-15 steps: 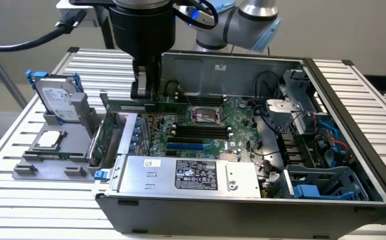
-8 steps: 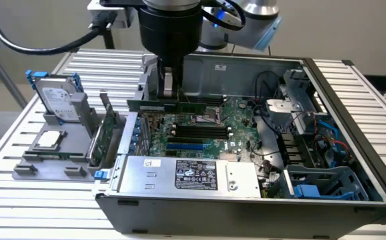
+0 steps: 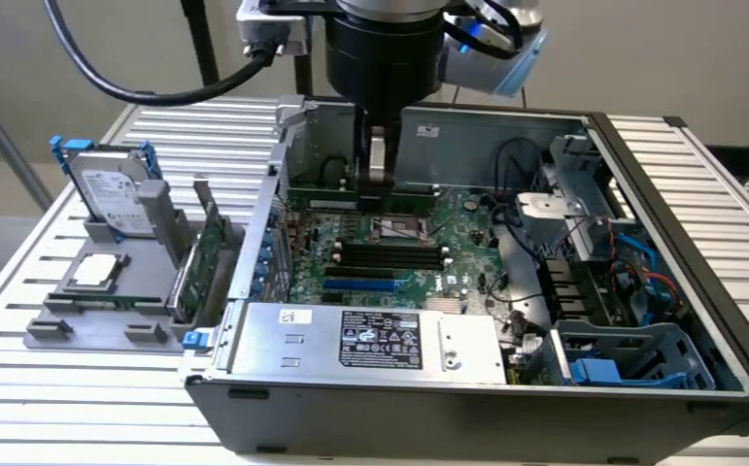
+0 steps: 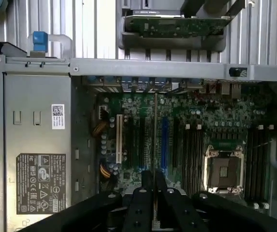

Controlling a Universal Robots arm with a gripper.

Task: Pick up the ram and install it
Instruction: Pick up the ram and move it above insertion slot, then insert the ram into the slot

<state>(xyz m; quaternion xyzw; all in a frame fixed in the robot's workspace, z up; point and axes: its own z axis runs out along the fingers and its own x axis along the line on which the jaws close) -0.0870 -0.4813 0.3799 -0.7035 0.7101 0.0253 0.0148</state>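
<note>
Green ram (image 3: 335, 202) gripped edgewise between the closed jaws of the gripper (image 3: 381, 183), held over the motherboard (image 3: 467, 219) inside the open computer case (image 3: 478, 413), silver hard drive (image 3: 113, 199) stood upright outside it

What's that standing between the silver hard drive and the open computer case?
In the exterior view, a green expansion card stands upright in the grey rack, between the hard drive and the computer case.
</note>
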